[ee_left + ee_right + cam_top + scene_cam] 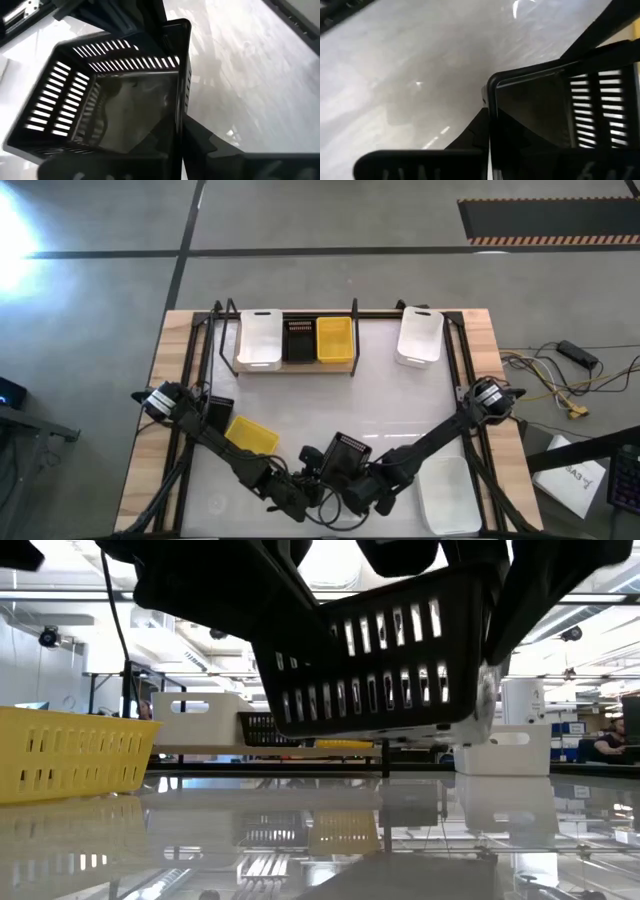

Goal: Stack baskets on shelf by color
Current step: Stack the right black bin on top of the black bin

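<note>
A black slatted basket [348, 452] is held between both grippers near the table's near edge; the low view shows it [390, 660] lifted and tilted. My left gripper [312, 477] and my right gripper [362, 480] are both shut on it. The shelf [295, 369] at the far side carries a white basket [260, 340], a black basket [299, 340] and a yellow basket [334, 338] side by side on their bottoms. Another yellow basket [250, 436] rests on the table at the near left. My left gripper holds the black basket by one side wall [181, 100] at its rim, one finger [212, 145] outside and the other inside the basket. The basket is clear of the table and tilted. My right gripper holds a wall near a corner of the rim [491, 95], one finger [470, 137] outside; the inner finger is lost in the dark interior. The basket is lifted clear.
A white basket [420, 336] sits on the table at the far right, beside the shelf's end. Another white basket [447, 492] lies at the near right, under the right arm. Bare tabletop [400, 405] lies between the shelf and the grippers.
</note>
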Controlling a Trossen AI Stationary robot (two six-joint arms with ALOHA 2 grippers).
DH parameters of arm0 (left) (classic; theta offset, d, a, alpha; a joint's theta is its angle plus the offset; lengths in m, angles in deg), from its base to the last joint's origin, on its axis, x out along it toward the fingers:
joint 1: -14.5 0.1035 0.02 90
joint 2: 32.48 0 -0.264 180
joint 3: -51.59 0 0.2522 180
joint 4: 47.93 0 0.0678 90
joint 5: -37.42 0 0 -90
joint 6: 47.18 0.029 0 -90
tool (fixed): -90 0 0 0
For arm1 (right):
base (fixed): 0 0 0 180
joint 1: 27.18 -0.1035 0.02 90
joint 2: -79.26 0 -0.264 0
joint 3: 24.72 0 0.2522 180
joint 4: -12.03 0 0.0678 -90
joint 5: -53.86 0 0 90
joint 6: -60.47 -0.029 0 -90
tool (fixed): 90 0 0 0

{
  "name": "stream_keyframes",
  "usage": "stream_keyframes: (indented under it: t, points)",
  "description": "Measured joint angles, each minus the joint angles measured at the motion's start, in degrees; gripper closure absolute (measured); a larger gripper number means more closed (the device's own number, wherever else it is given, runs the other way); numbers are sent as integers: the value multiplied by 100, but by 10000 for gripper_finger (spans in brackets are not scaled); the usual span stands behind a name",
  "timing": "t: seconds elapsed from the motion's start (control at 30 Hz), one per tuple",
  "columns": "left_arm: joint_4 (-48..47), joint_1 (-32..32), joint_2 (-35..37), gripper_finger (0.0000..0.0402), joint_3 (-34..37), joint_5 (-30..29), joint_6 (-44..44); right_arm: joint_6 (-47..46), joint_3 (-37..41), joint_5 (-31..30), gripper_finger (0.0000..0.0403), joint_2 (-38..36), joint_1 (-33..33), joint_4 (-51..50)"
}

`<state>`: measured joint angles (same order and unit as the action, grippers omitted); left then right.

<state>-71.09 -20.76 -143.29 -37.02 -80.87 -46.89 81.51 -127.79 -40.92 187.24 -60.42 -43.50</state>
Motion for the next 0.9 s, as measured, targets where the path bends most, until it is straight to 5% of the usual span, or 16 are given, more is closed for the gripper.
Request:
stream_keyframes:
  t: [0.3, 0.7, 0.9]
  points:
    - [8, 2, 6, 401, 4, 156, -156, -237, -313, -181, 393, -163, -27, -46]
    - [-118, 5, -13, 401, 27, 216, -133, -334, 268, -26, 393, -143, 43, 869]
    - [-167, -5, -15, 401, 33, 218, -150, -292, 252, 178, 342, -109, 283, 1004]
